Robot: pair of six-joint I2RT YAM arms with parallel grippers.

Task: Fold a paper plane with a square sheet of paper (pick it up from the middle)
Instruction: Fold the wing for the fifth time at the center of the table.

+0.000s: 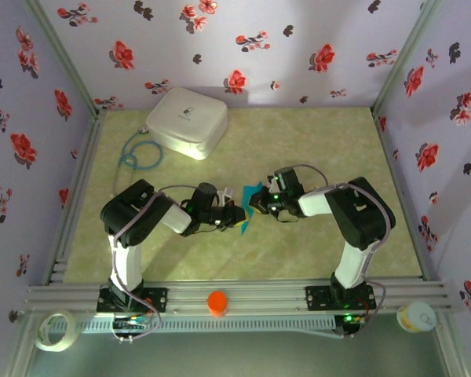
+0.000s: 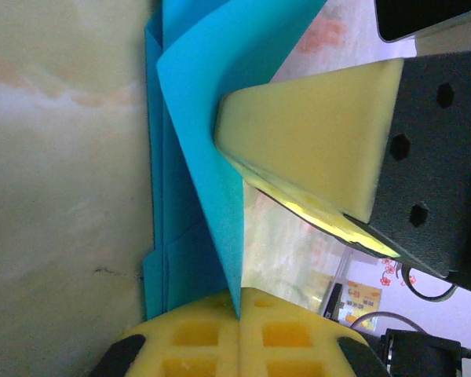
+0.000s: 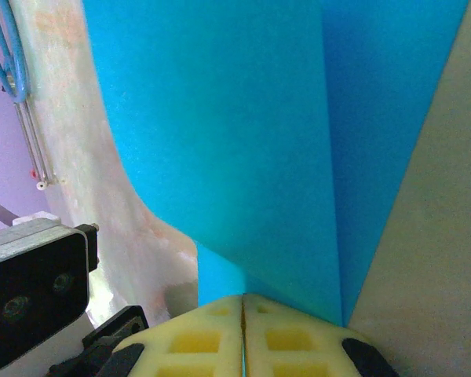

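Observation:
The turquoise sheet of paper sits at the table's middle, folded into several layers, with both grippers meeting on it. My left gripper is shut on the edge of a flap that rises off the layers lying flat on the table. My right gripper is shut on the paper from the opposite side, and one of its yellow fingers shows in the left wrist view. From above, the left gripper and the right gripper cover most of the paper, so I cannot tell its outline.
A white rounded box stands at the back left with a coiled blue cable beside it. Flowered walls close three sides. On the front rail are an orange cap, a tape roll and a small cup.

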